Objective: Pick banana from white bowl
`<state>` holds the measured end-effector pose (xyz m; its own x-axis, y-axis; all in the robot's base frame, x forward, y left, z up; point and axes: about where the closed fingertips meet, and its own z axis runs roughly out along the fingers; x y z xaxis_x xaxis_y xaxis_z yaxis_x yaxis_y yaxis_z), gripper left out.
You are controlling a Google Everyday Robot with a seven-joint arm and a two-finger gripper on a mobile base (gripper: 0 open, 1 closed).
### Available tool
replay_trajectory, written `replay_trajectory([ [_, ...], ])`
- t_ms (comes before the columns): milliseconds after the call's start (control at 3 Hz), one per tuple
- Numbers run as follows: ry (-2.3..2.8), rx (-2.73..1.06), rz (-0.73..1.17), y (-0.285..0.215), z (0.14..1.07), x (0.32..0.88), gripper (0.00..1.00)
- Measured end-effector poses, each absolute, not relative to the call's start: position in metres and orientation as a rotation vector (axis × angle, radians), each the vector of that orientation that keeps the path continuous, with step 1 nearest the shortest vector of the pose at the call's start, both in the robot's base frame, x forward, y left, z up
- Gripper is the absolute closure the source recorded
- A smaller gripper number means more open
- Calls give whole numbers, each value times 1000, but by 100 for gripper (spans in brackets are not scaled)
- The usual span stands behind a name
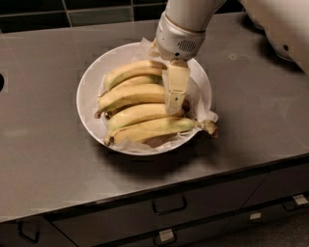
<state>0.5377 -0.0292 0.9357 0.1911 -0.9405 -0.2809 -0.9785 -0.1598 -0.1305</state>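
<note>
The wide white bowl (89, 91), lined with crinkled paper, sits on the grey counter and holds several yellow bananas side by side. The long, thick, curved banana (130, 95) lies in the middle of the pile, with its dark tip at the left. My gripper (174, 108) hangs straight down from the arm over the bowl's right half. Its tip is above the right ends of the middle bananas and hides them. The front banana (154, 128) has a brown stem stub sticking over the bowl's right rim.
The counter's front edge runs below the bowl, with drawers (169, 205) underneath. A dark tiled wall (72, 12) is at the back. A white rounded shape (285, 29) fills the top right corner. A dark opening (1, 82) shows at the left edge.
</note>
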Motion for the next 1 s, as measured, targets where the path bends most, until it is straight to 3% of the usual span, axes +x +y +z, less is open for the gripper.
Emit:
replay_trajectory([
  [667, 1792, -2295, 195, -16, 930, 527, 2],
  [1000, 1760, -2276, 154, -6, 938, 529, 11],
])
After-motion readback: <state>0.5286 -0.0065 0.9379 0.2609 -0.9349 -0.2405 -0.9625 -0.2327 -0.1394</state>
